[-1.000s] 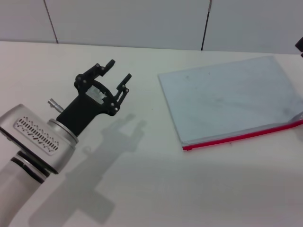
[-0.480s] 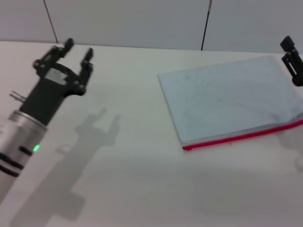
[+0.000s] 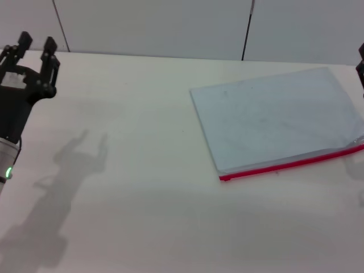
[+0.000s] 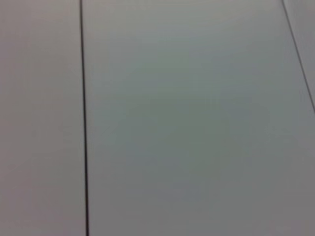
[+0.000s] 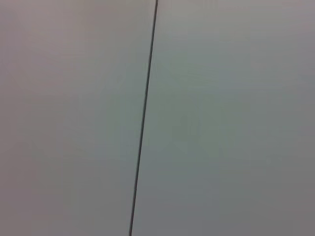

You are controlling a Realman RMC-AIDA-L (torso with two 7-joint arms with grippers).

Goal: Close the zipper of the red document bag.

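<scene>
The red document bag point(image 3: 273, 116) lies flat on the white table at the centre right, a pale blue-grey pouch. Its zipper point(image 3: 284, 165), a thin red strip, runs along the long edge nearest me and off the right edge of the head view. I cannot make out the slider. My left gripper point(image 3: 36, 43) is raised at the far left, open and holding nothing, well away from the bag. Only a dark sliver of my right gripper point(image 3: 360, 68) shows at the right edge, above the bag's far right corner. Both wrist views show only grey wall panels.
The white table point(image 3: 142, 187) extends to the left of and in front of the bag. Grey wall panels point(image 3: 153, 25) with dark seams stand behind the table's far edge. My left arm's shadow point(image 3: 79, 153) falls on the table at the left.
My left arm has swung left and back, away from the bag, gripper still open. My right gripper appeared over the bag's far right corner, then pulled back to the frame's right edge.
</scene>
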